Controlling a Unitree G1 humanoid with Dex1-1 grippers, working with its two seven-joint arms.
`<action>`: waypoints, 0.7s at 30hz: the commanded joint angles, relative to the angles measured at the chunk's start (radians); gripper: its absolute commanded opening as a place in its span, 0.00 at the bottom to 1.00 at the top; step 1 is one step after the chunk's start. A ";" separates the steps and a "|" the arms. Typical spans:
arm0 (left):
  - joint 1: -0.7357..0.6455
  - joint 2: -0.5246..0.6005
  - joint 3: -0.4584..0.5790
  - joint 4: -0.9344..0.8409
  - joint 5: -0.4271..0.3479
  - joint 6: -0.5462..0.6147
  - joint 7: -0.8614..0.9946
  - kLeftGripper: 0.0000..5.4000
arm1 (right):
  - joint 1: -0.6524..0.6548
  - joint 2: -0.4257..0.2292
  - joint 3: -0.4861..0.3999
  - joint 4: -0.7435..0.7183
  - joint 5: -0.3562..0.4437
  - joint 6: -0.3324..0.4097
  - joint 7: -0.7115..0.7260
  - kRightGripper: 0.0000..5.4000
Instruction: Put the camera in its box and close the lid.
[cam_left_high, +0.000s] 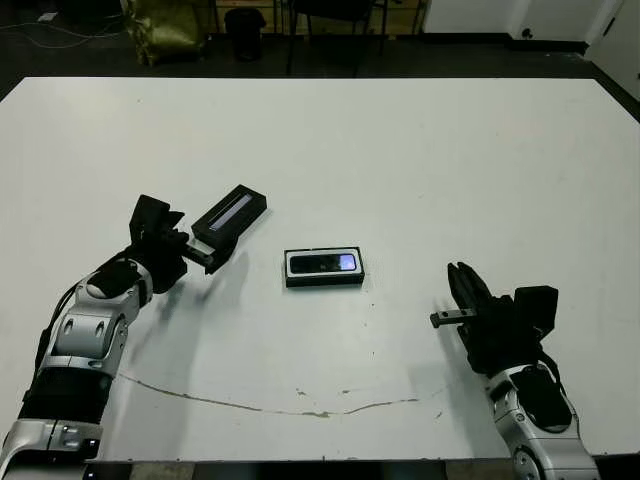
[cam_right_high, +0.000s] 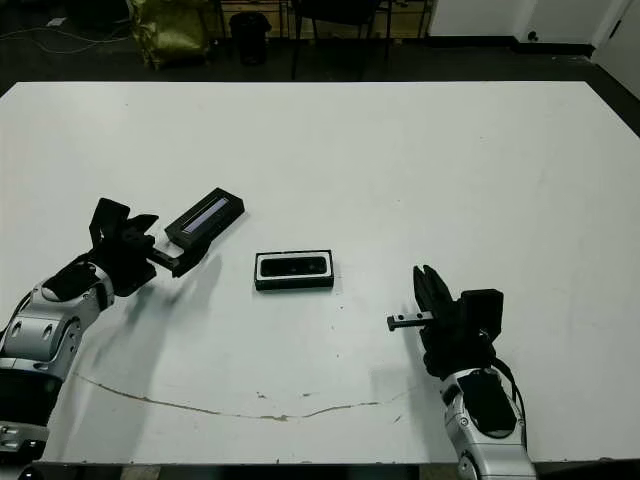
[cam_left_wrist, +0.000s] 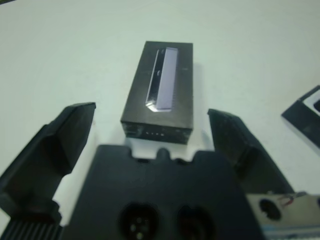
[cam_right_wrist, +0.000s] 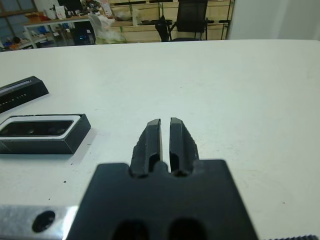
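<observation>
The box (cam_left_high: 324, 267) sits near the middle of the white table (cam_left_high: 400, 150), a little toward the near edge, its long sides running parallel to that edge; the camera (cam_left_high: 323, 263) lies inside it, framed by the white lining, its glossy face glinting bluish at one end. The lid (cam_left_high: 230, 217) rests on the table toward the left edge, well apart from the box, turned at an angle so one short end points at the left gripper (cam_left_high: 197, 252). That gripper's two black fingers (cam_left_wrist: 65, 137) stand wide apart, one on each side of the lid's near end, with a gap visible on both sides. The right gripper (cam_left_high: 462, 285) hovers near the near edge on the right side, its fingers (cam_right_wrist: 151, 137) pressed nearly together with only a thin slit between them, holding nothing. Open white surface surrounds the box on every side, and the whole far half of the table lies bare. No readable writing shows; the lid carries a pale grey-lilac glossy strip along its top and a row of tiny pale marks on its end face, too small to make out. A thin brownish crack-like line runs across the table close to the near edge. Beyond the far edge lie a dark floor, chair legs and a yellowish bag.
</observation>
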 joint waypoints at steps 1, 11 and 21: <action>-0.004 0.006 -0.006 0.026 0.013 -0.008 -0.006 1.00 | 0.012 -0.005 -0.001 0.021 -0.002 -0.011 0.001 0.00; -0.016 -0.020 -0.017 0.057 0.018 -0.015 0.003 1.00 | 0.019 0.000 0.002 0.012 -0.005 0.002 -0.013 0.00; -0.044 -0.027 -0.049 0.163 0.084 -0.093 0.018 1.00 | 0.024 0.011 -0.004 -0.003 0.024 0.027 -0.018 0.00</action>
